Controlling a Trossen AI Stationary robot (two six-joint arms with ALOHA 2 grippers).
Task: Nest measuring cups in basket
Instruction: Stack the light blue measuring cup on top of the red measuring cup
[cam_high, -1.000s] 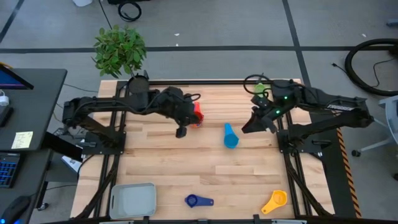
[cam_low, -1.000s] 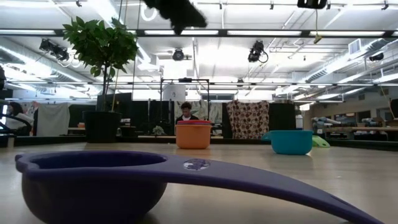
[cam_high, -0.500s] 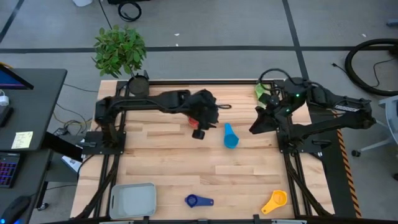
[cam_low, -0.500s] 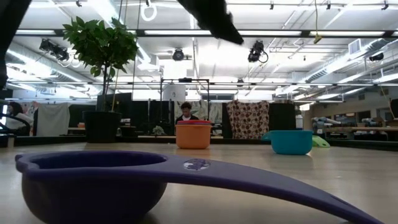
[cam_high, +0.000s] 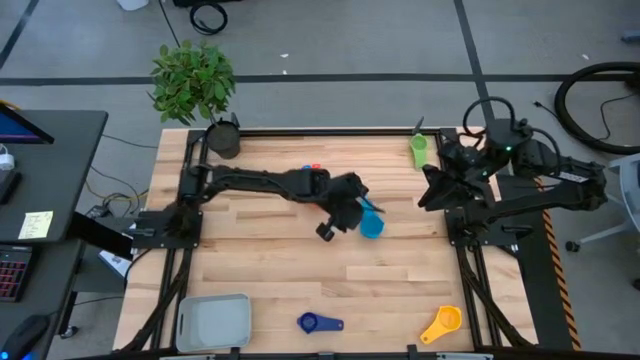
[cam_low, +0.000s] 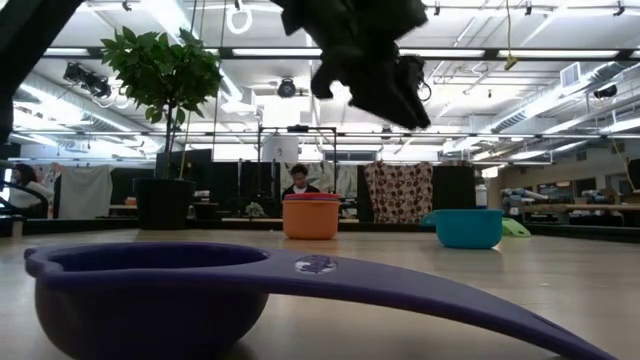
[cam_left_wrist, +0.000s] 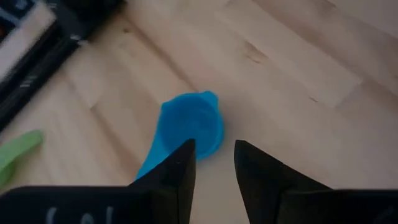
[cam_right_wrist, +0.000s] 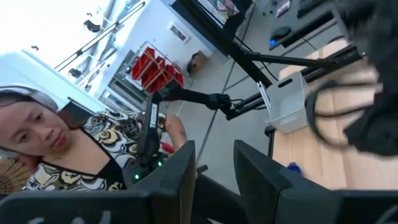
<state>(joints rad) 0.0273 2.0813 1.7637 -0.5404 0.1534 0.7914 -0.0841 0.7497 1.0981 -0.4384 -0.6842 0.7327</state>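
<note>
The left gripper (cam_left_wrist: 211, 163) has just swung across from the red cup (cam_high: 316, 169) to the light blue cup (cam_left_wrist: 189, 126) — empty, fingers a little apart, hovering above it. Next grab, probably. The basket (cam_high: 213, 322) is sitting far off, at the table's near edge — nothing in it.

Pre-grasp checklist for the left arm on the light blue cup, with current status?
1. Left gripper open, nothing between the fingers: ok.
2. Light blue cup just ahead of the fingertips, lined up: ok.
3. Cup upright on the table: ok.
4. Right gripper back at the right edge, clear of the cup: ok.
5. Basket at the near left corner, no cups in it: ok.
</note>
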